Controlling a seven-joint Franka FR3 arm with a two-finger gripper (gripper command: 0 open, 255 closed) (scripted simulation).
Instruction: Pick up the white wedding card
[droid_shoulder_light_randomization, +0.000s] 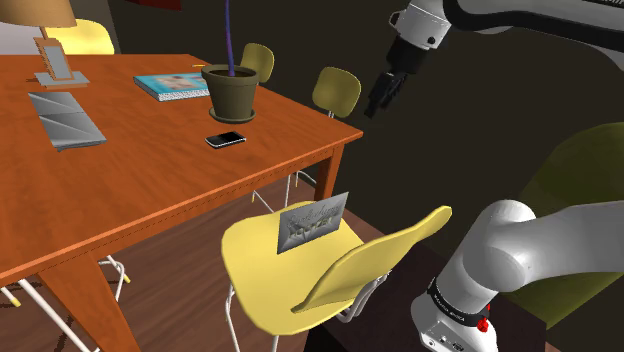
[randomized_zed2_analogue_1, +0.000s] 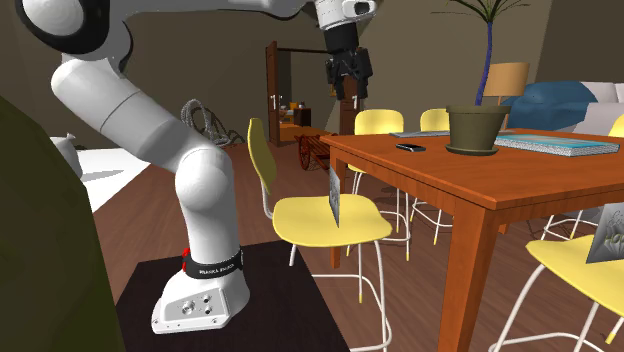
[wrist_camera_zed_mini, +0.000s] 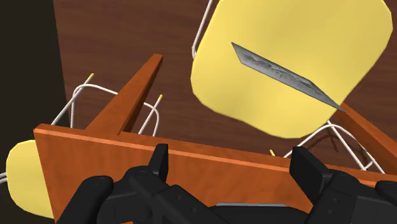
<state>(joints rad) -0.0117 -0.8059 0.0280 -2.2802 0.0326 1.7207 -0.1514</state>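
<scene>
In the shoulder view the grey card (droid_shoulder_light_randomization: 312, 222) stood on edge on the yellow chair (droid_shoulder_light_randomization: 260, 252), in the second exterior view the jaws hung high above, and in the wrist view they were open and empty, so a bump might tip the card.

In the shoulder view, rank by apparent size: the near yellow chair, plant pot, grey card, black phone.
Largest: yellow chair.
Then grey card and plant pot, alike; the card is nearer.
Smallest: black phone.
</scene>
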